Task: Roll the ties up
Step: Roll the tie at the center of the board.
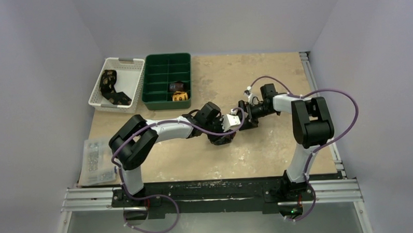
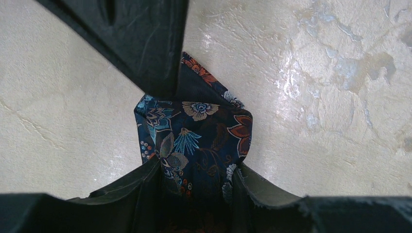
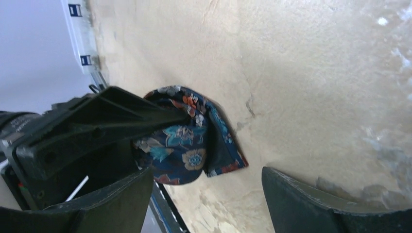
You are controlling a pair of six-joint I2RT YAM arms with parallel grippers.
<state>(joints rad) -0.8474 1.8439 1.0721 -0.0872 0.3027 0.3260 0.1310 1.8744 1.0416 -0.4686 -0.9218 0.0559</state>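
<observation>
The dark navy fabric necktie with a multicoloured floral print (image 2: 199,131) lies folded over on the mottled beige tabletop (image 2: 316,97), near the middle and between the two arms. The left tool (image 2: 197,170) pinches it, its fingers (image 2: 141,189) pressing the cloth from either side. The right tool (image 3: 208,171) is spread wide, with the fold just beside its gap. In the left wrist view one black finger of it crosses the tie's upper edge and hides part of it. From above, the two tools cover the tie almost wholly.

Well apart at the far left stands a white slatted plastic basket (image 1: 98,86) holding a crumpled black-and-gold necktie (image 1: 110,86). Just beside it is a dark green compartmented plastic tray (image 1: 168,55) with a dark rolled tie (image 1: 176,86) and a yellow rolled tie (image 1: 181,96) in neighbouring compartments. A clear plastic box of small parts (image 1: 97,162) sits at the tabletop's left edge.
</observation>
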